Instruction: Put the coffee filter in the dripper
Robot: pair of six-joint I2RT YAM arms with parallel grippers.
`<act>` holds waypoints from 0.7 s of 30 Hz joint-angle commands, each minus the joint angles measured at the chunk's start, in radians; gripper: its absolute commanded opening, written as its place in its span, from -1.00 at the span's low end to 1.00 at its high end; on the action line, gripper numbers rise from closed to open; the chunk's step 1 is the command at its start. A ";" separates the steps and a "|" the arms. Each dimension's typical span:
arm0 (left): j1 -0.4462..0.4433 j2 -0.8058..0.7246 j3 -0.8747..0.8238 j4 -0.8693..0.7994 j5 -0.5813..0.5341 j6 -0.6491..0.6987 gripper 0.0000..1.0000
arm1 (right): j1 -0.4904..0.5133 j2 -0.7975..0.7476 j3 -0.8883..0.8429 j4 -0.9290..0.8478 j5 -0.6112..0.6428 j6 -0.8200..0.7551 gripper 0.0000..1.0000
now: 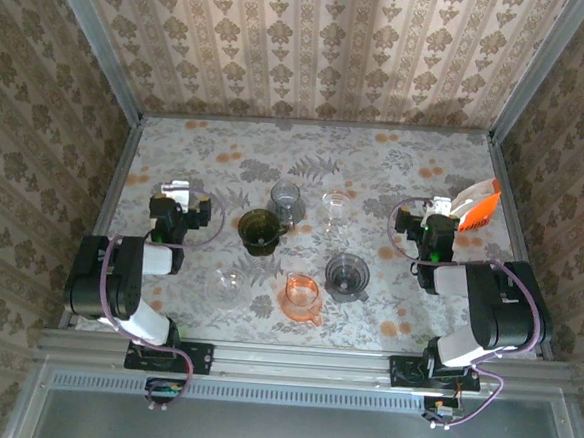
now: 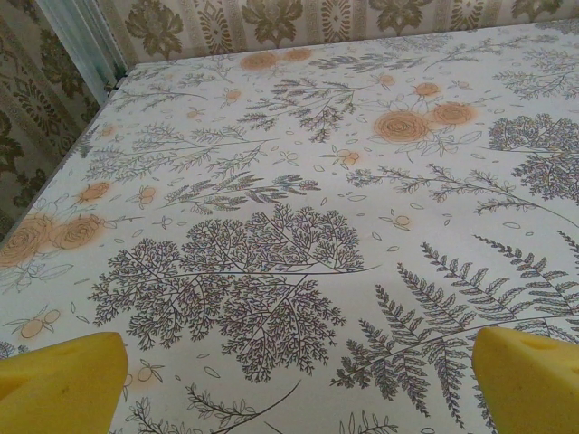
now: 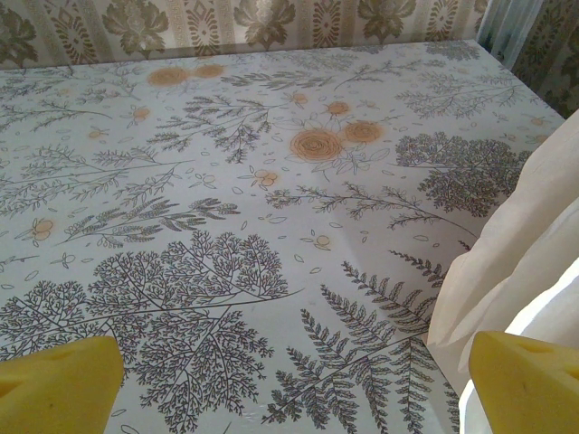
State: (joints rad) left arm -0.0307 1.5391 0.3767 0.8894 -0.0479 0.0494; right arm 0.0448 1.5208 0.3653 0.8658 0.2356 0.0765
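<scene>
Near edge: left arm (image 1: 117,277) and right arm (image 1: 497,304), bolted to the rail, nearer than the green vessel (image 1: 261,232) and well out to either side of it.
Orange vessel (image 1: 304,297): nearer than the green vessel, slightly to its right.
Clear vessel (image 1: 229,287): nearer than the green vessel, slightly to its left.
Dark grey vessel (image 1: 348,275): right of the green vessel and a little nearer. It looks the most like a dripper.
Left jaws: apart and empty, yellow pads (image 2: 59,380) over bare counter (image 2: 271,181), left of the green vessel and about level with it.
Right jaws: apart and empty, yellow pads (image 3: 529,380) low over the counter, well right of the green vessel.
Coffee filter (image 1: 473,207): white paper with an orange part, well right of the green vessel and slightly farther, by the counter's right edge. Its white side (image 3: 507,253) stands just beside the right jaws' outer pad; contact cannot be told. It is in no vessel.
Far glasses: one grey (image 1: 286,201), one clear (image 1: 335,210), just beyond the green vessel, to its right.
Step in hand: judged as the approach to the filter; nothing is gripped.
Next move: the right jaws would shift rightward, straddle the paper and pinch lightly, as it looks flimsy. They would then carry it back toward the green vessel's group, to whichever dripper is meant.
</scene>
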 commanded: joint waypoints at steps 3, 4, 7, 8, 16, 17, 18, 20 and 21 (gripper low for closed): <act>0.009 0.009 0.024 0.000 0.019 0.015 1.00 | 0.008 0.010 0.023 0.029 0.021 -0.015 1.00; 0.011 0.009 0.024 0.001 0.020 0.014 1.00 | 0.007 0.010 0.023 0.029 0.022 -0.015 1.00; 0.011 0.008 0.024 0.000 0.020 0.013 0.99 | 0.007 0.010 0.023 0.029 0.022 -0.015 1.00; 0.011 0.008 0.024 0.000 0.020 0.013 1.00 | 0.007 0.010 0.023 0.029 0.021 -0.015 1.00; 0.014 0.008 0.025 -0.003 0.024 0.012 1.00 | -0.012 0.009 0.030 0.013 -0.018 -0.005 1.00; 0.013 0.006 0.022 0.002 0.016 0.012 1.00 | -0.014 0.006 0.025 0.019 -0.023 -0.004 1.00; 0.008 -0.007 0.020 -0.002 -0.014 0.008 1.00 | -0.014 0.003 0.029 0.013 -0.028 -0.009 1.00; -0.026 -0.070 0.017 -0.043 -0.103 0.019 1.00 | -0.013 -0.022 0.052 -0.047 -0.036 -0.012 1.00; -0.044 -0.113 0.029 -0.095 -0.139 0.029 1.00 | -0.010 -0.043 0.082 -0.119 -0.034 -0.015 1.00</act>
State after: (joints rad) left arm -0.0410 1.5143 0.3813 0.8577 -0.0864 0.0502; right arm 0.0360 1.5192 0.3817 0.8394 0.2241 0.0769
